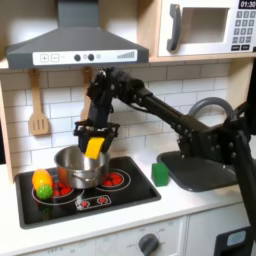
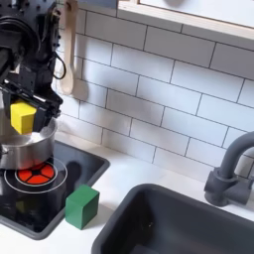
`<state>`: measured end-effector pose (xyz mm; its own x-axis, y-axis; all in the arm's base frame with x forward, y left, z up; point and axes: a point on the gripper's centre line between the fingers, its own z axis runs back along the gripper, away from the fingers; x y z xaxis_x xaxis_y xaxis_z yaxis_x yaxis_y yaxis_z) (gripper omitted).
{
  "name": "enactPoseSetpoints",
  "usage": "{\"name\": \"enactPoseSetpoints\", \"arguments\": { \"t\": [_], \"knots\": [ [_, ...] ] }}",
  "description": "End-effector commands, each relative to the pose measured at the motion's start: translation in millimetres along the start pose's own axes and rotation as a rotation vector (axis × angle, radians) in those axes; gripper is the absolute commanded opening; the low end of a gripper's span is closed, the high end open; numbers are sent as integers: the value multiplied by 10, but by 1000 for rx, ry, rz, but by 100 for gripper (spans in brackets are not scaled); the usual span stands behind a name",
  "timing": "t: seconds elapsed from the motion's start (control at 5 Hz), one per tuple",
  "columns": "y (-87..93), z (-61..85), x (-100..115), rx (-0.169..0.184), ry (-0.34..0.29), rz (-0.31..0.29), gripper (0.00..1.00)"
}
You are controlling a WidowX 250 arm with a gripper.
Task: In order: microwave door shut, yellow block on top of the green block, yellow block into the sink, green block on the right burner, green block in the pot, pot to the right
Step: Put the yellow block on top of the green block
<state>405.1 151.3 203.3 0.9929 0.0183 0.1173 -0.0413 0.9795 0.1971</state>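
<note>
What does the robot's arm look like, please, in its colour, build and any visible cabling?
The arm is matte black throughout, built of boxy segments joined by chunky squared joints. Its tool is also black, a wide crossbar carrying two flat black fingers. In the second exterior view, dark cables seem to run along the upper links. No markings or labels can be made out at this resolution.
</note>
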Motion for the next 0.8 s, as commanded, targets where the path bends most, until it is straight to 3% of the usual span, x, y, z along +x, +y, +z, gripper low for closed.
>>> {"name": "enactPoseSetpoints", "arguments": {
  "t": [0.0, 0.2, 0.4, 0.6],
  "knots": [
    [58, -29, -1, 13, 0, 1, 0],
    [47, -56, 17, 20, 10, -15, 0],
    [70, -130, -9, 8, 33, -13, 100],
    [116, -104, -23, 8, 29, -8, 100]
  ]
}}
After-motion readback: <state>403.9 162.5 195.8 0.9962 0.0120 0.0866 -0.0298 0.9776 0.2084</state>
